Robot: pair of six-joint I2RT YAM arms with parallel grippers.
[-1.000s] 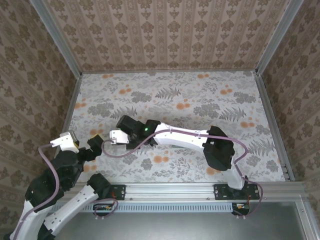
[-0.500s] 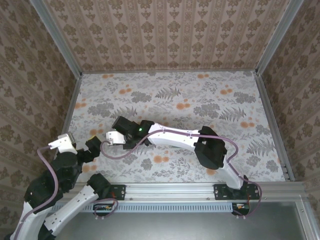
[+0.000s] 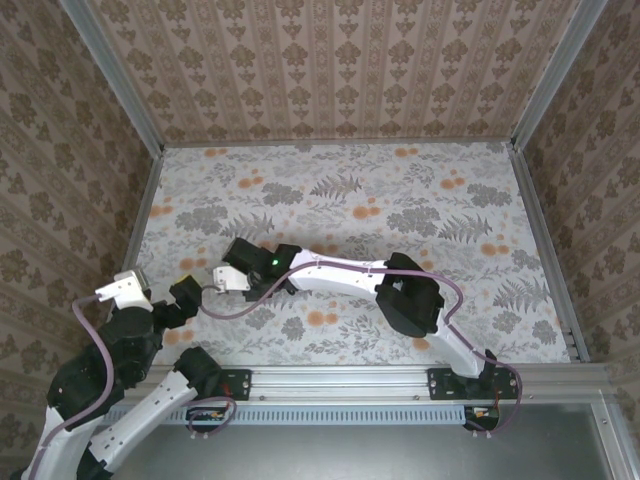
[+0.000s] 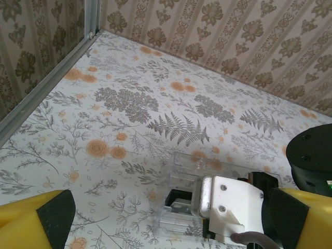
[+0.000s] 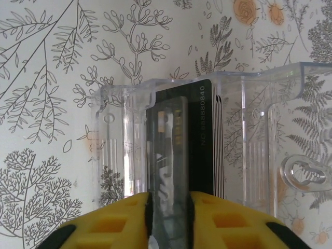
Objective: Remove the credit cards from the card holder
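Observation:
Several dark credit cards (image 5: 207, 135) stand on edge in a clear plastic tray (image 5: 249, 135); one bears a printed number. In the left wrist view they are a dark patch (image 4: 179, 199) inside that tray (image 4: 179, 168). My right gripper (image 5: 167, 199) points down into the tray, its yellow fingers (image 5: 228, 218) a little apart, and a glossy grey strip fills the gap. Whether they clamp it is unclear. My left gripper (image 4: 170, 215) stands wide open and holds nothing, its view facing the tray. In the top view both grippers meet at the near left (image 3: 222, 278). The card holder is the clear plastic tray.
A flowered cloth (image 3: 400, 200) covers the table. Patterned walls with metal rails (image 3: 145, 210) close it in on the left, back and right. The right arm's elbow (image 3: 410, 300) and cable lie across the near middle.
The right arm has drawn left and toward the near edge, its wrist now lower over the tray. Its jaws have parted slightly. The left arm has barely shifted.

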